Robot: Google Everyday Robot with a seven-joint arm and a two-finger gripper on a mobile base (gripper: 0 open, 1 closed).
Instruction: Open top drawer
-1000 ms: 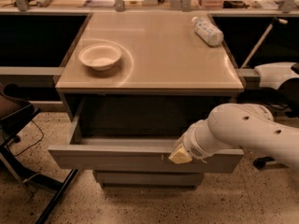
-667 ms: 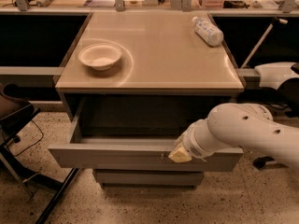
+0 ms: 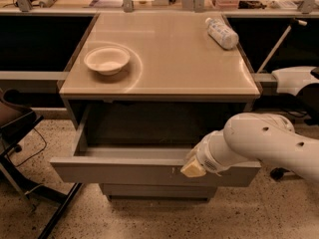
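Speckled floor beneath pulled-out top drawer, claw at its front edge, grip indiscernible.

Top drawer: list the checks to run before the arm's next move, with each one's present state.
1. Top drawer pulled out, inside exposed: ok.
2. Gripper at the drawer front's upper edge, right of centre: ok.
3. Gripper's contact with that front: cannot tell.
4. Bowl and lying bottle on the tabletop, back from its front edge: ok.
5. Lower drawer front not pulled out: ok.
6. Black chair leg near the drawer's left corner, clearance: cannot tell.
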